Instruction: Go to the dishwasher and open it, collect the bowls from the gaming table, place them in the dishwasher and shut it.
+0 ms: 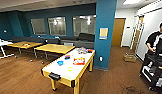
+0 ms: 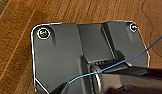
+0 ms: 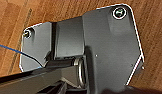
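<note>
The gaming table (image 1: 62,70), long with a plain white top and yellow wooden legs, stands a short way ahead in the head view, one end toward me. A bright blue bowl (image 1: 60,63) sits on its near half. Just beyond that lies a small dark thing with a touch of red (image 1: 67,57), too blurred to name. A red game box (image 1: 79,60) and a clear plastic bundle (image 1: 82,50) lie farther along the top. The dishwasher is out of view. Both wrist views look down past the robot's own dark plate at brown wooden floor.
A teal pillar (image 1: 104,35) rises just behind the table's far right corner. Yellow-topped tables (image 1: 55,48) and grey sofas (image 1: 79,42) stand to the left and behind. At the right a person (image 1: 157,40) stands by a dark cart (image 1: 153,71), and a cardboard box (image 1: 129,57) lies on the floor.
</note>
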Controlling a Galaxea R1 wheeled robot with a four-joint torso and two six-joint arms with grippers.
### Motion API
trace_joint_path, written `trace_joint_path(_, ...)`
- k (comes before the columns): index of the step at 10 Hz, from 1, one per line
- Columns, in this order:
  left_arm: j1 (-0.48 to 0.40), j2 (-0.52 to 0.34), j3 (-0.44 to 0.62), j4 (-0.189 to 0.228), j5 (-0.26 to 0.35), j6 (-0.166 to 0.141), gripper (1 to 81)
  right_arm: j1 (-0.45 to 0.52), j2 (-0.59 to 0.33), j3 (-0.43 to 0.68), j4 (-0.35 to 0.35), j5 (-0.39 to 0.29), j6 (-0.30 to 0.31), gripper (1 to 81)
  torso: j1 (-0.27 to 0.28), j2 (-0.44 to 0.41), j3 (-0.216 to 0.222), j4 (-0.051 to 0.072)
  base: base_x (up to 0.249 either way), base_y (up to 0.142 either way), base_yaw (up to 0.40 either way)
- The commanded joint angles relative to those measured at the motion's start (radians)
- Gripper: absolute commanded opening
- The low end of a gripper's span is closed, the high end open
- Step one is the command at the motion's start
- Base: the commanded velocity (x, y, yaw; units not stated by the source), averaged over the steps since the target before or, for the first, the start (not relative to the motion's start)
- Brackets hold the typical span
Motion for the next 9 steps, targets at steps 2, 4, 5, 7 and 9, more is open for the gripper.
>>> trace_joint_path(2,-0.045,-0.006,0.000,-0.003,0.043,0.006,81.1,0.050,0.008,0.005,-0.003,-0.049,-0.003,81.1,0.000,0.000,0.000,0.000,0.133,0.069,0.000)
trace_joint_path(4,-0.045,-0.007,0.000,0.000,0.043,0.006,81.1,0.050,0.008,0.005,-0.003,-0.049,-0.003,81.1,0.000,0.000,0.000,0.000,0.133,0.069,0.000)
trace_joint_path(5,-0.045,-0.006,0.000,0.000,0.043,0.006,81.1,0.050,0.008,0.005,-0.003,-0.049,-0.003,81.1,0.000,0.000,0.000,0.000,0.133,0.069,0.000)
trace_joint_path(7,-0.045,-0.006,0.000,0.000,0.043,0.006,81.1,0.050,0.008,0.006,-0.003,-0.049,-0.003,81.1,0.000,0.000,0.000,0.000,0.133,0.069,0.000)
trace_joint_path(9,-0.045,-0.007,0.000,-0.002,0.043,0.006,81.1,0.050,0.008,0.006,-0.003,-0.049,-0.003,81.1,0.000,0.000,0.000,0.000,0.133,0.069,0.000)
